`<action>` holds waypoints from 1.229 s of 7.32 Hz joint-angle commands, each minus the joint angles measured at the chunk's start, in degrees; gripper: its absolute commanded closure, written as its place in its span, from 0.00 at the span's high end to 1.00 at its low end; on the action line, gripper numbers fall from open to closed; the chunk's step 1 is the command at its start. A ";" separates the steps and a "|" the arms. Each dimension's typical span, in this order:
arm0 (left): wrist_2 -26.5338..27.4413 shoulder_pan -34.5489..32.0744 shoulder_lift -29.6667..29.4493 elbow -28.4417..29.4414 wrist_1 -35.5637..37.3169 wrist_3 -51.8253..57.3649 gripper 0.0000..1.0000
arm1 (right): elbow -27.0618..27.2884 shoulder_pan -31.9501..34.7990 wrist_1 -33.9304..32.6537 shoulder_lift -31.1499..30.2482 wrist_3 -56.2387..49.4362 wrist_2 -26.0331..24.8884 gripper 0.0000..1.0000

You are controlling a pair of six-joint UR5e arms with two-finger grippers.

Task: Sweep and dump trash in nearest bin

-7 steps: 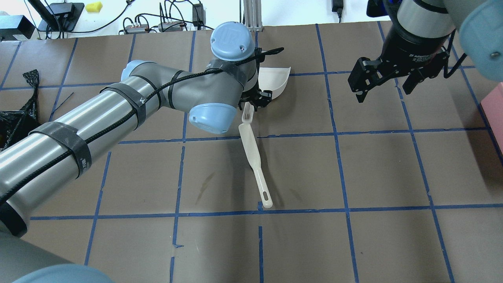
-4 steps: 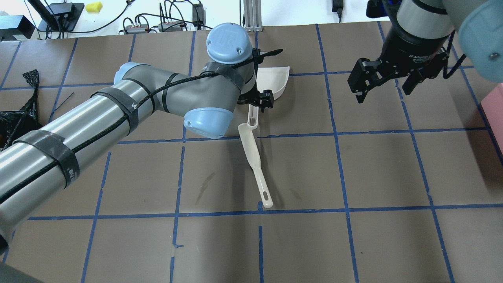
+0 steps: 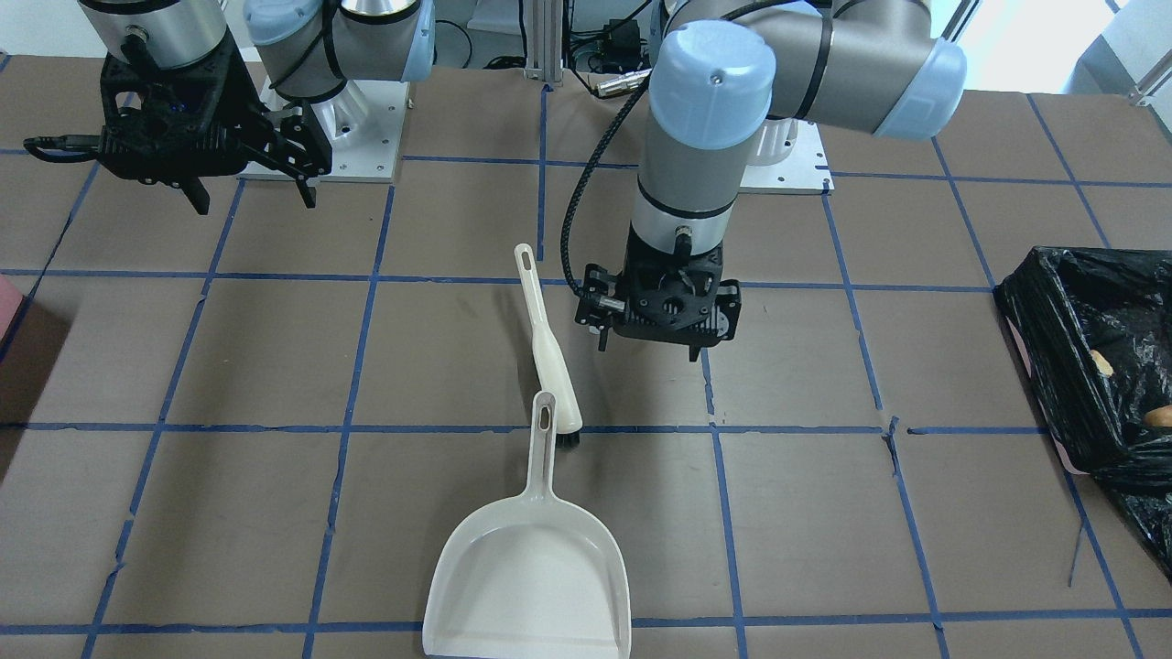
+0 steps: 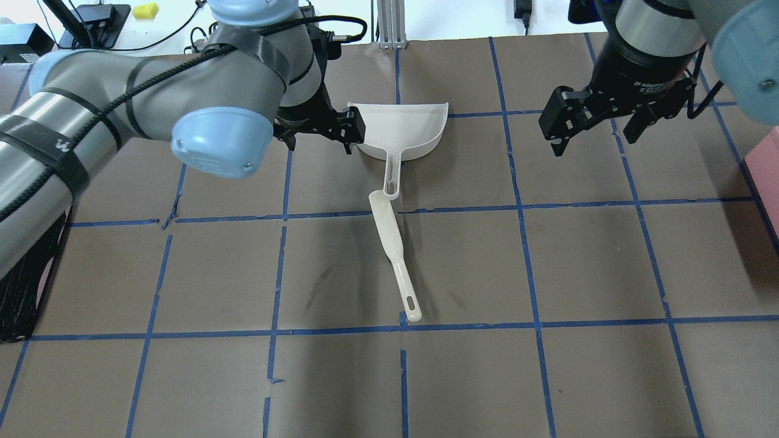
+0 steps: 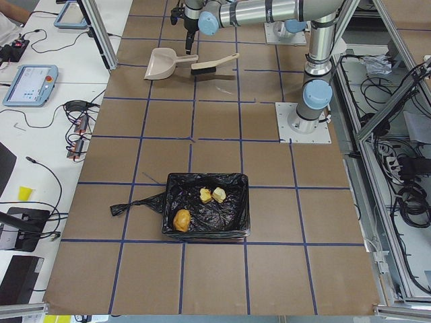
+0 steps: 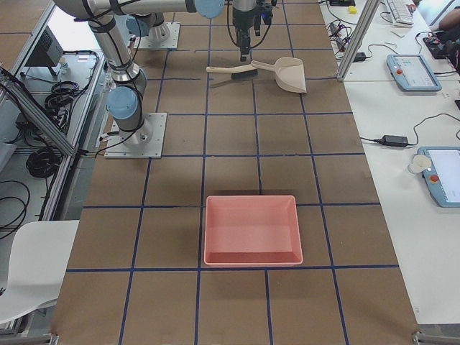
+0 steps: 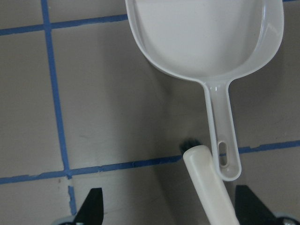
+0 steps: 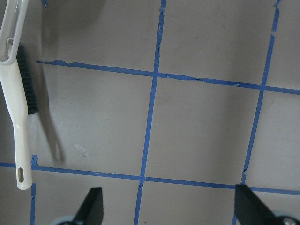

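Note:
The trash lies inside the bin (image 5: pixel 234 214), a container lined with a black bag: one orange lump (image 5: pixel 182 220) and two yellowish chunks (image 5: pixel 205 195). The bin (image 3: pixel 1053 339) also shows at the right edge of the front view, and at the left edge (image 4: pixel 24 280) of the overhead view. A white dustpan (image 4: pixel 398 125) lies flat on the table, with the white brush (image 4: pixel 392 243) just beside its handle tip. My left gripper (image 4: pixel 319 137) hovers open and empty to the left of the dustpan (image 7: pixel 206 33). My right gripper (image 4: pixel 593 143) hangs open and empty at the far right.
A pink tray (image 6: pixel 251 230) sits at the table's right end, its corner (image 4: pixel 764 164) showing in the overhead view. Brown paper with blue tape lines covers the table. Cables and boxes lie beyond the far edge.
My left arm has swung to the left, away from above the dustpan's handle, uncovering the whole pan. Dustpan, brush and right arm have stayed put.

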 commanded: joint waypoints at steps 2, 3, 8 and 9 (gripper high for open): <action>0.49 5.70 3.56 11.51 -21.57 1.77 1.00 | 0.04 0.08 0.14 -0.01 0.00 0.01 1.00; 0.57 8.77 4.70 11.54 -23.63 3.17 1.00 | 0.04 0.08 0.23 -0.10 0.00 -0.08 1.00; 0.84 12.49 7.96 8.29 -22.95 3.36 1.00 | 0.04 -0.01 -0.03 -0.01 0.00 0.01 1.00; 1.01 12.32 7.96 8.38 -23.03 3.27 1.00 | 0.04 -0.01 0.06 -0.01 0.00 0.01 1.00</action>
